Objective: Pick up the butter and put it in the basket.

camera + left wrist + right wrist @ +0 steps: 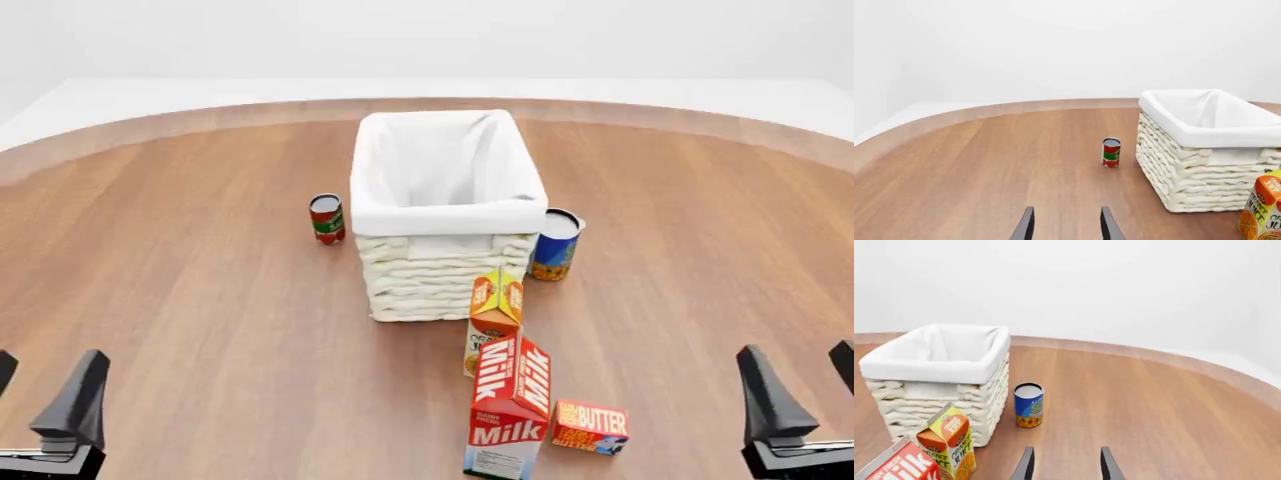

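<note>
Well, you can see only bits of your two claws. In the front view the left gripper (47,405) pokes up at the near left corner and the right gripper (801,395) at the near right corner, both cut off by the picture's edge. Each wrist view shows just two dark finger tips with a gap between them, so both claws are spread apart and hold nothing.

Your butter (590,427) lies flat near the front edge, just beside the milk carton (510,420) on its right. Neither wrist view shows it. The milk carton's bottom is cut off. The orange juice carton (494,318) stands between the milk and the basket (447,215). A red can (327,218) stands left of the basket and a blue can (555,244) is right beside it on the other side, partly hidden.

Everything sits on a round brown wooden table (187,320). The room around it is plain white.
</note>
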`<action>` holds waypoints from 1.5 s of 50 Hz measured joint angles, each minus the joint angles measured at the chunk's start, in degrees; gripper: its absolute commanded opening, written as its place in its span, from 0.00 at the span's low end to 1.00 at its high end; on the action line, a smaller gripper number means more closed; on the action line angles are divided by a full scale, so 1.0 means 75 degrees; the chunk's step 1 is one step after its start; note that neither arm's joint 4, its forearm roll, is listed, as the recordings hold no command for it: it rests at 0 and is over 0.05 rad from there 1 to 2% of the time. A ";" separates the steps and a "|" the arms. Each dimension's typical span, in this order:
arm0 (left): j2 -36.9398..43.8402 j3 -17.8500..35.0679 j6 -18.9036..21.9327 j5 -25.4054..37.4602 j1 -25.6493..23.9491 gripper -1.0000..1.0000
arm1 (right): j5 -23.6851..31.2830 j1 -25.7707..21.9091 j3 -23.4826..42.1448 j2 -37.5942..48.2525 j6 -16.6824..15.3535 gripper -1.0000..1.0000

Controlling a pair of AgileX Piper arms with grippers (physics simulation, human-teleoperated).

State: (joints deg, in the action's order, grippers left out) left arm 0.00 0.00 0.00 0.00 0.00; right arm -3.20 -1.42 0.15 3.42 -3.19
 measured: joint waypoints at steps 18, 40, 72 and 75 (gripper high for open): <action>0.0000 0.0000 0.0000 0.0000 0.0000 1.00 | 0.0698 -0.0322 0.0586 0.0172 -0.0260 1.00; 0.0000 0.0000 0.0000 0.0000 0.0000 1.00 | 0.2046 -0.1696 0.2209 0.2098 -0.3428 1.00; 0.0000 0.0000 0.0000 0.0000 0.0000 1.00 | 0.3580 -0.2504 0.2972 0.4188 -0.6097 1.00; 0.0000 0.0000 0.0000 0.0000 0.0000 1.00 | 0.3744 -0.2630 0.3021 0.4321 -0.6103 1.00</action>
State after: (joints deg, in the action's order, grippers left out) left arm 0.00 0.00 0.00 0.00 0.00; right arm 24.88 -21.15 22.80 35.83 -48.96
